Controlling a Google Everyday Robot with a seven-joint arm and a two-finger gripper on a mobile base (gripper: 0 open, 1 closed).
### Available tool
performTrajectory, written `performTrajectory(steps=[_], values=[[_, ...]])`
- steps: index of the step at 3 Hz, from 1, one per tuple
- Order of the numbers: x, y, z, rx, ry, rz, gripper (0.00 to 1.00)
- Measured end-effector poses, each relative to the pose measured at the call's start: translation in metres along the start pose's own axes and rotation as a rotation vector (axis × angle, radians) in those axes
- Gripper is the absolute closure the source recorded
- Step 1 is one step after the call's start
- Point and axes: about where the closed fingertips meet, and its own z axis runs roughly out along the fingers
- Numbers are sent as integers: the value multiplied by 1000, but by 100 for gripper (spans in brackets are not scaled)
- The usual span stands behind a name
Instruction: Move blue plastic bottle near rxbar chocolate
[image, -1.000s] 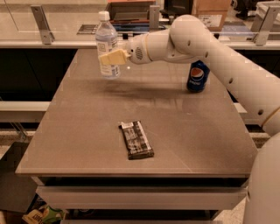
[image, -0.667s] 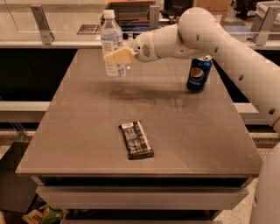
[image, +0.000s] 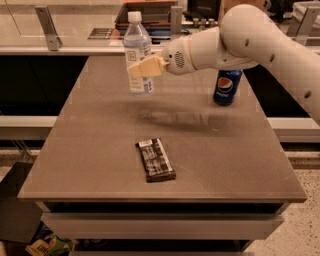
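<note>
The blue plastic bottle (image: 138, 52) is a tall clear bottle with a white cap and a pale label. It is upright and lifted off the table at the far left. My gripper (image: 142, 68) reaches in from the right and is shut on the bottle at its label, with a cream finger (image: 148, 67) across the front. The rxbar chocolate (image: 155, 159) lies flat on the brown table (image: 225, 160) near the front middle, dark wrapper with a white patch at its far end. The bottle hangs well behind the bar.
A blue Pepsi can (image: 226, 86) stands at the table's far right, partly behind my white arm (image: 260, 40). A counter with rails runs behind the table. The table's front edge is close below the bar.
My gripper has carried the bottle a little to the right and toward the front, and the bottle hangs off the table surface.
</note>
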Motion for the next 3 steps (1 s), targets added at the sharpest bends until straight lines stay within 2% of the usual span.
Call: performTrajectory(steps=[1,2,3], values=[[19,25,-19,-18,0,29,100],[19,25,-19,-18,-1,29,100],[19,34,-26,-14,-30,38,100]])
